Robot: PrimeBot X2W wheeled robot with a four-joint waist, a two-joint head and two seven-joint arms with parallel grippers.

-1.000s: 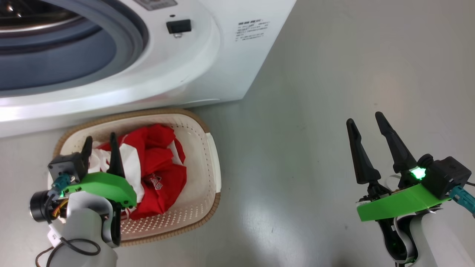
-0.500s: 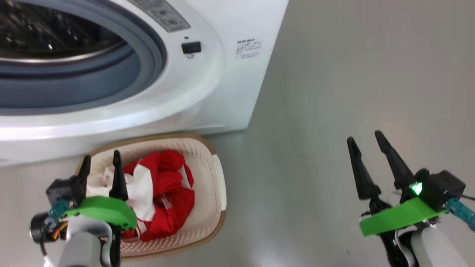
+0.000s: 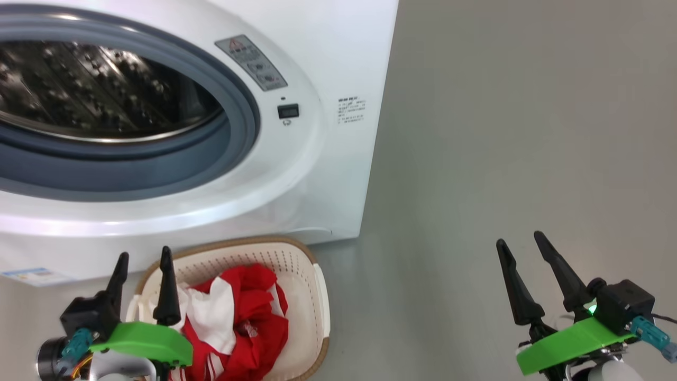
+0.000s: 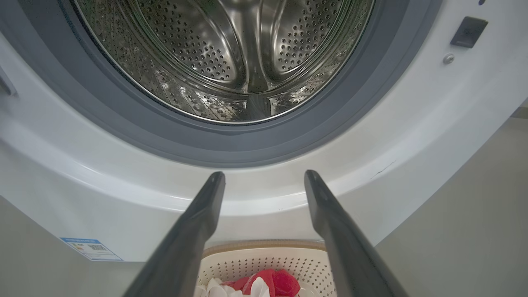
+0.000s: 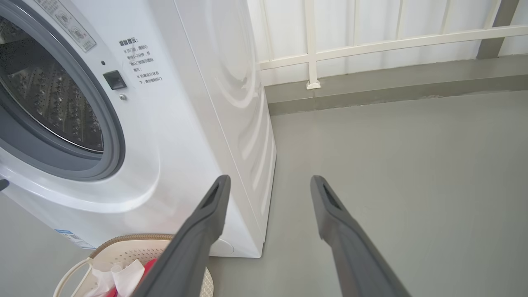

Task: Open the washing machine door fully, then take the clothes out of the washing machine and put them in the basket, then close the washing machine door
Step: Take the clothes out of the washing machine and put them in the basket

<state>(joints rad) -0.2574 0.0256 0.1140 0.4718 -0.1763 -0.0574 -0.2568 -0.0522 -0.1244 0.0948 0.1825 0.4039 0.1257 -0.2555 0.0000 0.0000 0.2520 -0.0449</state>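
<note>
The white washing machine (image 3: 338, 47) (image 5: 198, 123) stands with its mouth uncovered, and I look into a bare perforated steel drum (image 4: 231, 53) (image 3: 100, 90). Its door is out of view. On the floor in front sits the cream basket (image 3: 301, 264) (image 4: 264, 258) (image 5: 136, 247) holding the red and white clothes (image 3: 238, 317) (image 4: 264, 284). My left gripper (image 3: 144, 256) (image 4: 264, 175) hovers open above the basket's left end, nothing between its fingers. My right gripper (image 3: 521, 239) (image 5: 268, 179) stands open over bare floor to the right.
Grey floor (image 3: 502, 132) stretches right of the machine. In the right wrist view a white panelled wall with a rail (image 5: 371, 41) runs behind it. A small blue label (image 3: 31, 275) sits low on the machine's front.
The head camera has tilted up, so machine and basket slid down the picture. My left gripper's fingers spread wider and rose off the clothes, which stay in the basket.
</note>
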